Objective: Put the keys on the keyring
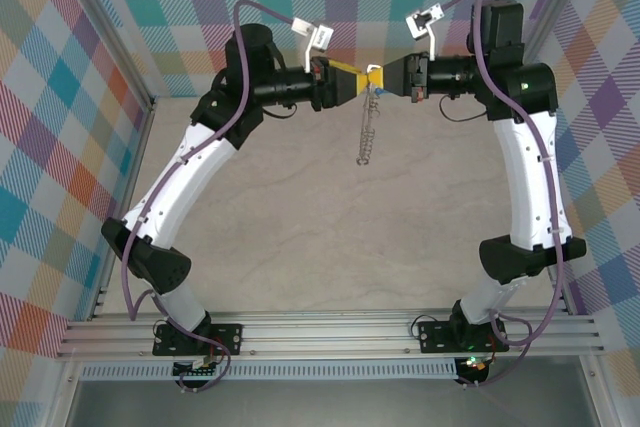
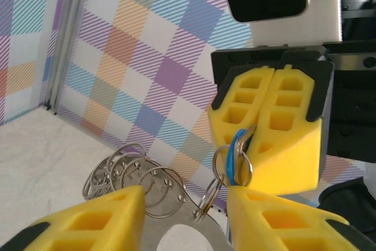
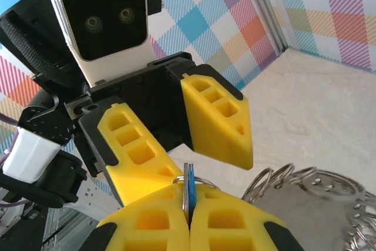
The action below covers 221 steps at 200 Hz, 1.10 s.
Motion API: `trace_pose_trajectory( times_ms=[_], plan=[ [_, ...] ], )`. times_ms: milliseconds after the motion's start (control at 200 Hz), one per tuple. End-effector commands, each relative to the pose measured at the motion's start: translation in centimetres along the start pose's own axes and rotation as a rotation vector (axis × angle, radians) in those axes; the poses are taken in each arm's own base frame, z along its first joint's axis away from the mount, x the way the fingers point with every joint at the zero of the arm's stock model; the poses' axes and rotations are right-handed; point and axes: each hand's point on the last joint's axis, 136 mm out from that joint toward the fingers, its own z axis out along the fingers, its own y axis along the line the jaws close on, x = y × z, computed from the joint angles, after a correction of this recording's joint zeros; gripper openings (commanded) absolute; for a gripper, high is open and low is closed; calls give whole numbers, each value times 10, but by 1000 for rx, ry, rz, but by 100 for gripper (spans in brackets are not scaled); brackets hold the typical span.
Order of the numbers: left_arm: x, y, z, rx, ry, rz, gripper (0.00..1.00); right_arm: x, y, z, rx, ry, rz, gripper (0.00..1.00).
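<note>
- The key is clamped between the tips of the right gripper, whose yellow fingers are pressed together on it.
- Its blue head is seen edge-on, lined up with the seam between those fingers. It sticks out from the tips toward the left gripper. The shank is hidden inside the grip.
- A small silver split ring is threaded at the blue head, and the keyring is hung from it.
- From above, the keyring is seen dangling in the air as a narrow string of loops, with its long axis running down toward the surface.
- In the left wrist view, its fan of small loops is seen just beside the left fingers.
- The left gripper is held with its fingers apart, nothing pinched between them, and its tips are just beside the key.
- Both arms are arched up from their bases and bent inward. The two grippers are brought nose to nose, level, high over the far middle of the surface.
- The surface is pale and marbled. It is enclosed by walls of pastel plaid, with an aluminium rail along the near edge.
</note>
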Motion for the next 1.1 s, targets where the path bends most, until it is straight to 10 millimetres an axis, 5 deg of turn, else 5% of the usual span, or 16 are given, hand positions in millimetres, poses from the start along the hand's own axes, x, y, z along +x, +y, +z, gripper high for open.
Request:
trace_pose_trajectory(
  times_ms=[0, 495, 980, 1100],
  plan=[
    [-1, 3, -7, -38, -14, 9, 48, 7, -3, 3, 7, 12, -16, 0],
    [-7, 63, -71, -393, -192, -83, 61, 52, -70, 39, 45, 81, 165, 0],
    [3, 73, -96, -486, -223, -134, 62, 37, -157, 109, -11, 45, 299, 0],
    [5, 75, -98, -498, -227, -146, 62, 46, -178, 125, -9, 63, 334, 0]
  ],
)
